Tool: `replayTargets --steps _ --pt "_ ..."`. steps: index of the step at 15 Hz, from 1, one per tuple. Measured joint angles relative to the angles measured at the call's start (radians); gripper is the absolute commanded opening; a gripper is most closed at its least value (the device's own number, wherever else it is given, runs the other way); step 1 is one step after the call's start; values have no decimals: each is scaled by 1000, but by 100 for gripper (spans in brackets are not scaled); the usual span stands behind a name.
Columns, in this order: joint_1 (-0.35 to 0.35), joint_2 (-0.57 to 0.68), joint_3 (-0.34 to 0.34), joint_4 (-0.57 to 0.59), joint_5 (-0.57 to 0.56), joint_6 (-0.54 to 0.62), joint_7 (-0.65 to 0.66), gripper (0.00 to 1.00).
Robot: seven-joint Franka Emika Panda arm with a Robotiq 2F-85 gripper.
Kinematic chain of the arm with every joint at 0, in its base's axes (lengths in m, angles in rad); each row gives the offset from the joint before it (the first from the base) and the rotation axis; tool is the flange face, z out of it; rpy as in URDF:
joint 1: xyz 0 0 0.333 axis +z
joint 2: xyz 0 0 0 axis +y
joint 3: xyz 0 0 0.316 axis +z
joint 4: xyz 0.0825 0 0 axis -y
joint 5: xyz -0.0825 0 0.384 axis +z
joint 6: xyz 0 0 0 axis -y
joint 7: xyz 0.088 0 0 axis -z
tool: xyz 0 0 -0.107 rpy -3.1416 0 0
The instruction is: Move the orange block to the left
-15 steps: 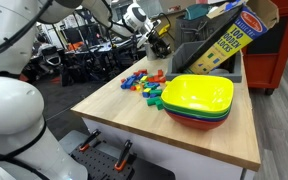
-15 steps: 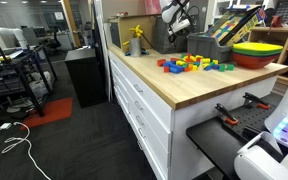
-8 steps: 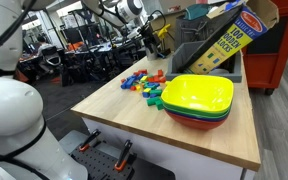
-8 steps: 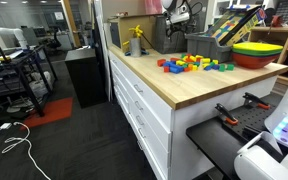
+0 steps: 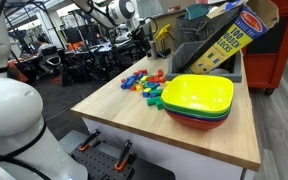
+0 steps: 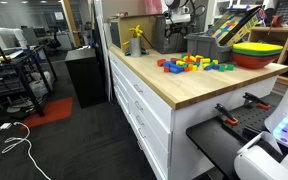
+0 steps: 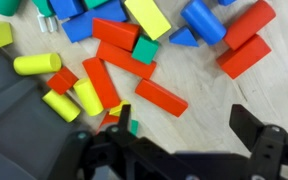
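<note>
A pile of coloured blocks lies on the wooden table [image 5: 184, 135], seen in both exterior views [image 5: 144, 82] [image 6: 194, 64]. In the wrist view several orange-red blocks lie among blue, yellow and green ones. The nearest orange block [image 7: 160, 97] is long and lies just above my left finger. My gripper [image 7: 184, 128] is open and empty, high above the pile. It shows near the top of both exterior views [image 5: 144, 30] [image 6: 179, 12].
Stacked yellow, green and red bowls [image 5: 199, 100] [image 6: 256, 50] stand beside the pile. A grey bin [image 5: 209, 52] with a cardboard box in it stands behind. A yellow object [image 6: 136, 40] stands at the table's far end. Table edges are close.
My gripper has risen and shifted over the pile. The blocks have not moved.
</note>
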Motion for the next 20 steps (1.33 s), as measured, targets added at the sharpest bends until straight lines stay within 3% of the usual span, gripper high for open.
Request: replayTargets --steps 7,14,20 --pt "1 -154 66 -266 5 130 -2 100" --pt "0 -291 122 -492 34 164 -36 100" --pt "-11 -384 133 -605 96 167 -188 100"
